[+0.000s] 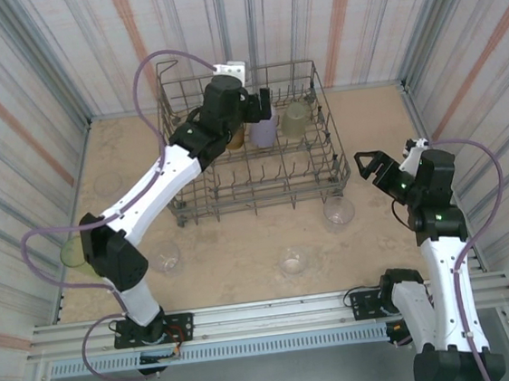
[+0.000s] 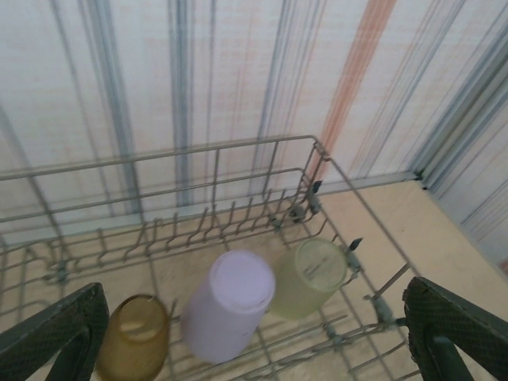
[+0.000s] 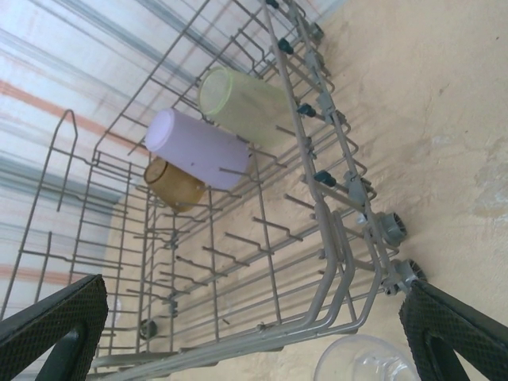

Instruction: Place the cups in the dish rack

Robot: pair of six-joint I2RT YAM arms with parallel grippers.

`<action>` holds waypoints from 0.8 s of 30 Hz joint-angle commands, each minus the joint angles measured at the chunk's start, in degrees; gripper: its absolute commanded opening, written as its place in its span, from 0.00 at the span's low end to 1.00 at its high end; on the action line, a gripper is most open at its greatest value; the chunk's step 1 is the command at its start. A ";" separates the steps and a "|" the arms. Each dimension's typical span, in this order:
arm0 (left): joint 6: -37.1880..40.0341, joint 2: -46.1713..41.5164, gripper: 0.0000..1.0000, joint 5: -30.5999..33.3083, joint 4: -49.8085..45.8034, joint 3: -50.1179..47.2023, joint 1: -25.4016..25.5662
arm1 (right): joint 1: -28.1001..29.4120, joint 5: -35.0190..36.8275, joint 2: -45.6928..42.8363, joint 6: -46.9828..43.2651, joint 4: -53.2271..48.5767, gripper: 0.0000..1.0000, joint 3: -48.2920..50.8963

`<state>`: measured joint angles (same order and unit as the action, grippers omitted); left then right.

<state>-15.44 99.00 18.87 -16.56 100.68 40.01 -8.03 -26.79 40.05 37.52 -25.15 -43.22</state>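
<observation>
Striped wall panels [image 1: 328, 19] in white, grey and rust closed in a sandy tabletop [image 1: 236, 274] on three sides. Grey wire dish rack [image 1: 256, 201] sat toward the far middle of the tabletop, with tines upright in rows and one raised loop at its far left corner. In its far row, side by side: amber cup [image 1: 235, 138] at left, lavender cup [image 1: 264, 131] in the middle, yellow-green cup [image 1: 295, 118] at right, all close together. Lavender and yellow-green showed closed ends uppermost and leaned on the tines; which end of the amber was up I could not tell. Left arm [image 1: 146, 202] reached in from the near left and across the rack. Left claw [image 1: 257, 108] hung over those three cups, its fingers [image 2: 55, 337] spread wide and gripping nothing. Right arm [image 1: 436, 226] stood off the rack's right side. Right claw [image 1: 372, 167] hovered above bare tabletop, turned toward the rack, fingers [image 3: 48, 325] likewise well apart and empty. Loose on the tabletop were five more cups. First clear cup [image 1: 339, 210] stood just outside the rack's near right corner. Second clear cup [image 1: 291, 260] stood nearer the arm bases, on open surface. Third clear cup [image 1: 164, 255] was just beside the left arm's elbow. Fourth clear cup [image 1: 108, 183] stood left of the rack. Second yellow-green cup [image 1: 73, 253] sat near the left wall, partly hidden behind that elbow.
</observation>
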 commanded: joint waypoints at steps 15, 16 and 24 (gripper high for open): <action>-14.73 -28.59 0.99 20.15 -24.98 -19.36 -7.28 | 18.29 12.34 10.47 -0.89 -2.74 0.99 -8.85; -16.12 -30.43 0.99 20.70 -25.54 -20.83 -7.79 | 18.89 12.74 10.50 -0.82 -2.46 0.99 -8.73; -25.25 -38.47 0.99 18.36 -34.72 -26.83 -16.54 | 22.72 13.99 9.71 0.60 -2.05 0.99 -8.53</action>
<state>-35.00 61.17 36.91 -45.28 75.24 26.17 13.52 -14.63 50.57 38.13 -26.24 -50.48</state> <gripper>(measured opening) 0.986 0.987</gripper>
